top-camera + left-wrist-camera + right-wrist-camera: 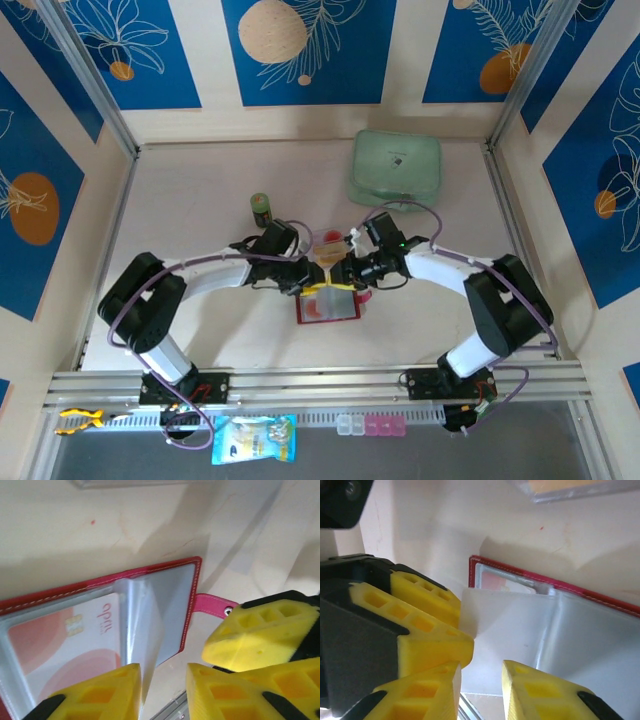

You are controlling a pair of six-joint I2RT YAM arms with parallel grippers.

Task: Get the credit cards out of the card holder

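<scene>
The small red folding card holder (328, 308) lies open mid-table (200, 180), nearer the near edge, snap tab toward the right edge. One pale pink-white credit card (65, 640) with a chip sits inside a greyish clear sleeve, so the job looks unfinished. A clear plastic container with tan-orange contents (327, 245) lies out on the table just past the holder's far edge. The left gripper (164, 690) and right gripper (480, 690) meet over a lifted clear sleeve leaf (520, 635), each with its yellow fingers apart and the leaf between them, not visibly pinched. The pale card has yet to come out
</scene>
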